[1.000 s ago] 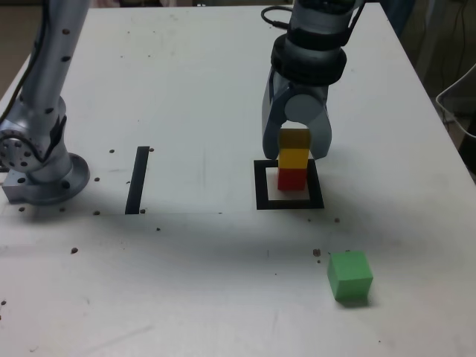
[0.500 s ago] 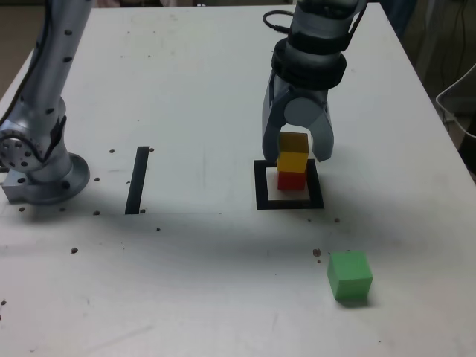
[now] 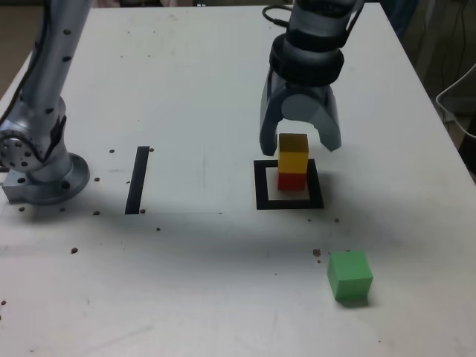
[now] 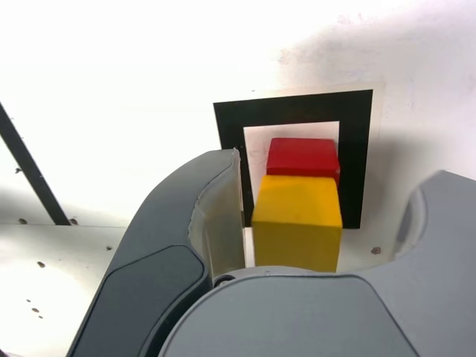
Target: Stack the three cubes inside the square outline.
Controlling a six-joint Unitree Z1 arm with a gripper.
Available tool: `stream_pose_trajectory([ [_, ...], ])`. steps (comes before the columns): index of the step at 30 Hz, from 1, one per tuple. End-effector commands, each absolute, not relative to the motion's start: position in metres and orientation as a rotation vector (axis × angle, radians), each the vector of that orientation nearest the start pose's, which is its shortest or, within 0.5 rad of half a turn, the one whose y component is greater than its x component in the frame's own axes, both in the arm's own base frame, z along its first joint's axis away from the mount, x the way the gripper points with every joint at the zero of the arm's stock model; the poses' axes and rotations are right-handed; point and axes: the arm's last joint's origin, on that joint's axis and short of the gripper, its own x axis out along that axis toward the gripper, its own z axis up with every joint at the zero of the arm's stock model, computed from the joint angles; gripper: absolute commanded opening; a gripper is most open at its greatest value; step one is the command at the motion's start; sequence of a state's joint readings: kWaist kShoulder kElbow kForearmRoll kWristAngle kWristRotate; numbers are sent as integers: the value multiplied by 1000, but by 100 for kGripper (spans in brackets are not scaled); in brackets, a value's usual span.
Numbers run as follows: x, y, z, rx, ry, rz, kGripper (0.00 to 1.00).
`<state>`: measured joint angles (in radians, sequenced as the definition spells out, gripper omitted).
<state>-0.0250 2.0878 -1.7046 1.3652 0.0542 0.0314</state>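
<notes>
Your gripper (image 3: 300,143) stands wide open, gripping nothing, pointing down astride the yellow cube (image 3: 293,155) stacked on the red cube (image 3: 291,180).

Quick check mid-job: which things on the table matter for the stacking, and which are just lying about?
Job:
red cube, in the square outline
yellow cube, on top of the red one
green cube, loose on the table
open pincer

Lying about:
black strip
second arm's base
</notes>
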Motion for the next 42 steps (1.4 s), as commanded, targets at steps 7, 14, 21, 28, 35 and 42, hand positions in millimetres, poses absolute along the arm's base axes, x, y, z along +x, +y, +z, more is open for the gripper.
stream_pose_trajectory([
  [7, 346, -14, 288, 114, 1698, 16, 99],
  [14, 323, -36, 303, 93, 1669, 15, 100],
  [21, 312, -80, 310, 60, 1653, 54, 100],
  [28, 310, -125, 312, -3, 1621, 96, 100],
  [35, 326, -152, 306, -43, 1614, 76, 99],
  [42, 355, -171, 289, -64, 1638, 43, 99],
])
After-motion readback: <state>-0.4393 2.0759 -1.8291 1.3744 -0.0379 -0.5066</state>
